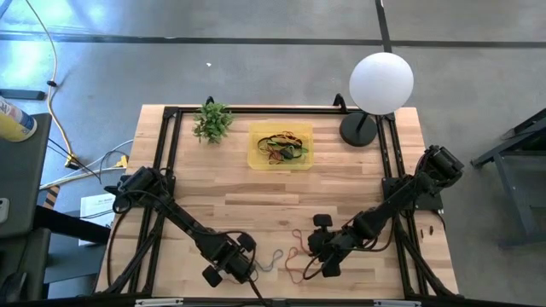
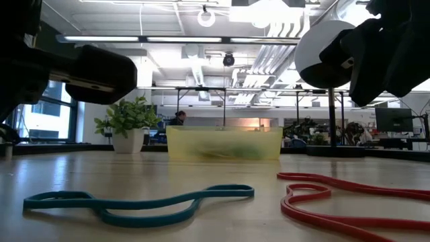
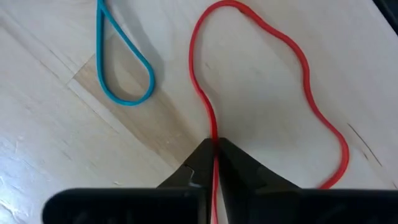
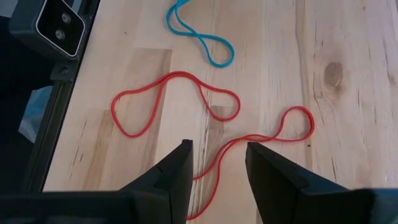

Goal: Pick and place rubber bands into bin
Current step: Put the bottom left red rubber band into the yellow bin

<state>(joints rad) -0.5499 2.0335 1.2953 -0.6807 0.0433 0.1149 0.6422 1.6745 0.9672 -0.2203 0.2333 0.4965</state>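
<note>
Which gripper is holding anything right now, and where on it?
The left gripper pinches a thin red rubber band on one strand of its loop. The right gripper is open, holding nothing.

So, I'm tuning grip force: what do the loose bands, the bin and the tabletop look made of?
Red band and teal band: thin matte rubber, lying in limp curves. Bin: translucent yellow plastic, contents showing through. Tabletop: pale wood planks, grain and a knot visible, probably smooth-finished.
</note>
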